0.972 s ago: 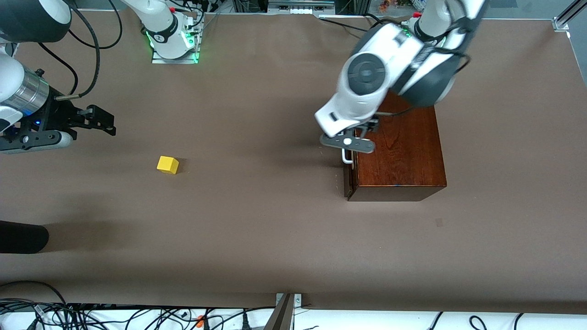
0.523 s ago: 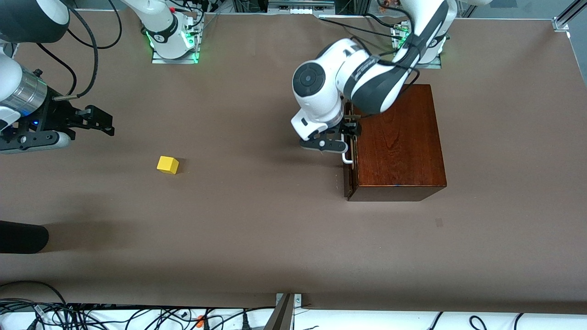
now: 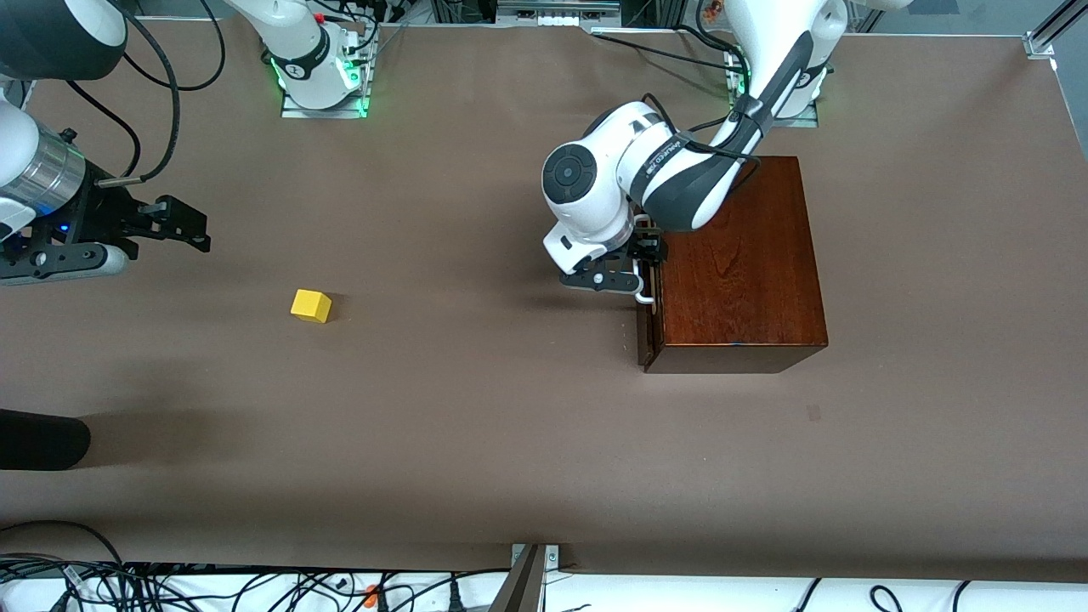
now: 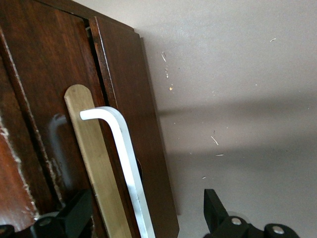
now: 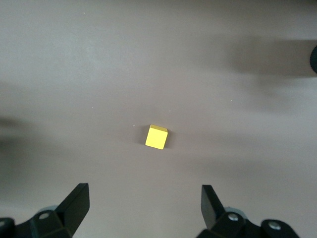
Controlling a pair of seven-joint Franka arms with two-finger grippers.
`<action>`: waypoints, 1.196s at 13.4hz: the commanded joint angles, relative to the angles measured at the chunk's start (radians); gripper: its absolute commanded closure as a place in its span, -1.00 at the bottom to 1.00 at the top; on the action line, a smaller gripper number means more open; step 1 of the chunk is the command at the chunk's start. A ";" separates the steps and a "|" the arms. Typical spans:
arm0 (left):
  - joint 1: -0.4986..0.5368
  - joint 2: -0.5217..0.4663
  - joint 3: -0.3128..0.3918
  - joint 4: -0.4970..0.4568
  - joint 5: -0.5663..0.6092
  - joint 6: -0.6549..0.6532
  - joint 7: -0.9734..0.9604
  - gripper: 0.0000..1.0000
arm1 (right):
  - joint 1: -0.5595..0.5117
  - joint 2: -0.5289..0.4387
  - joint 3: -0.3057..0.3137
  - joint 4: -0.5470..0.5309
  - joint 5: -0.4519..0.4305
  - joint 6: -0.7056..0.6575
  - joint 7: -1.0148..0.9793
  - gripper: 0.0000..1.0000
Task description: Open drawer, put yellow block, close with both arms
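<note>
Fingers (image 4: 74,213) of the left arm's black two-finger gripper (image 4: 143,218) stand spread apart, one on each side of the white loop handle (image 4: 124,163), not yet clenched on it. That handle is fixed to the dark reddish-brown front of the drawer (image 4: 133,124), which sits nearly shut in the dark glossy mahogany box (image 3: 735,263), with only a thin gap showing. The box stands toward the left arm's end of the brown table (image 3: 510,425).

In the front view, the left gripper (image 3: 642,276) is down at the handle (image 3: 646,299), at the box's face that looks toward the right arm's end.

The small bright yellow cube (image 3: 310,306) lies on bare table, well apart from the box, toward the right arm's end. The right arm's black gripper (image 3: 183,225) waits in the air, near the cube but not over it, fingers wide and released, holding nothing; its wrist view shows the cube (image 5: 156,137) below.

The step in hand appears to be grasping the handle. To do it well, the fingers should probably close squarely on the bar's middle, then pull straight out along the drawer's slide so the tray does not bind or the box get dragged.
</note>
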 commanded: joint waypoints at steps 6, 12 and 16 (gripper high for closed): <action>-0.013 0.028 0.004 -0.032 0.031 0.072 -0.082 -1.00 | -0.004 -0.013 0.000 -0.007 0.005 -0.012 0.004 -1.00; -0.043 0.053 0.001 -0.019 0.013 0.155 -0.173 -1.00 | -0.004 -0.013 0.000 -0.007 0.005 -0.012 0.004 -1.00; -0.057 0.064 0.001 0.009 0.013 0.164 -0.181 -1.00 | -0.004 -0.011 0.001 -0.006 0.006 -0.010 0.004 -1.00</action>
